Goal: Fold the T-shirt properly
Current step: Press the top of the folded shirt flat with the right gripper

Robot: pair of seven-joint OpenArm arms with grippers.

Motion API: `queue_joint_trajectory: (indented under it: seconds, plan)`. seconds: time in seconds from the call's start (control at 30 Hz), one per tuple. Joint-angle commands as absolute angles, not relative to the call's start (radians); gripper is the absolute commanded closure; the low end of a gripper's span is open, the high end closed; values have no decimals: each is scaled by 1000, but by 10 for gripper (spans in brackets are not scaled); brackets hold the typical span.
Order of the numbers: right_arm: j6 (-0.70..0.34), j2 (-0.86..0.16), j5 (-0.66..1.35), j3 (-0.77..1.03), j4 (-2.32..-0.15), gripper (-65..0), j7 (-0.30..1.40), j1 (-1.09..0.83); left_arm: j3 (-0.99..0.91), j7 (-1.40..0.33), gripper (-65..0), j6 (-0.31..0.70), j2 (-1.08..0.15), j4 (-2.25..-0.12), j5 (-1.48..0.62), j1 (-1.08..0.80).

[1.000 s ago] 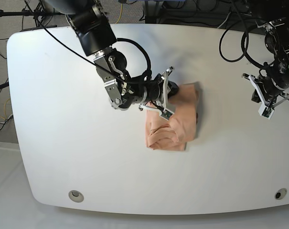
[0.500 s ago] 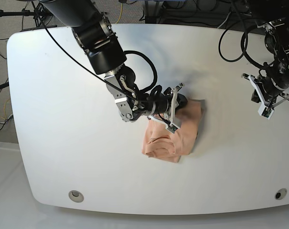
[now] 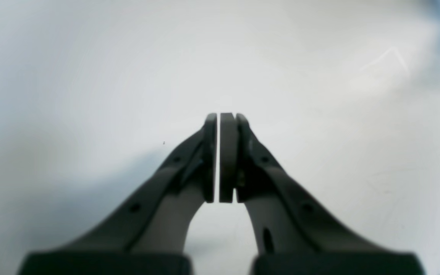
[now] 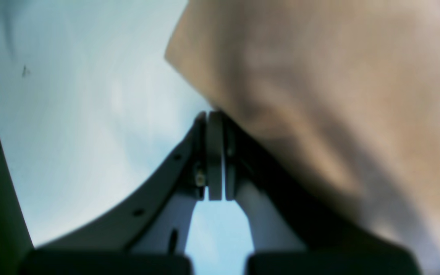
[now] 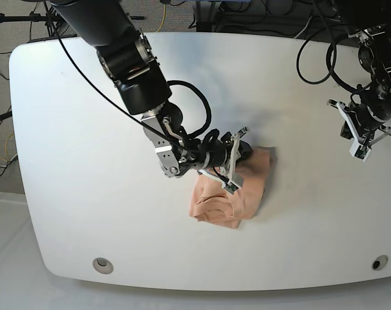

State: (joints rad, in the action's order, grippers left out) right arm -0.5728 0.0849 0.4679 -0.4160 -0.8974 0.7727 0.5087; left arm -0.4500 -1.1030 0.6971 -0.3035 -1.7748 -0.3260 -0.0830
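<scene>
right gripper (image 4: 215, 114) pads pressed together, nothing visibly pinched; tips sit right at the edge of the t-shirt (image 5: 237, 190), peach cloth draped along the gripper's right side. left gripper (image 3: 223, 114) pads also together, nothing between them, only bare white table (image 5: 72, 161) under it, well apart from the shirt. shirt is a rumpled folded bundle near table centre, right arm lying over its upper part.
</scene>
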Motion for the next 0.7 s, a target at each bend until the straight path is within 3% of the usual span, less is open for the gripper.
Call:
queue_joint_trajectory:
  seconds: [0.0, 0.67]
  plan:
    - [-575, 70, 484, -410, -912, 0, 751, 549, -456, -1084, -3, 698, -318, -1791, -335, -71]
    - [-573, 7, 484, -406, -914, 0, 751, 553, -456, -1082, -3, 698, -317, -1790, -335, -71]
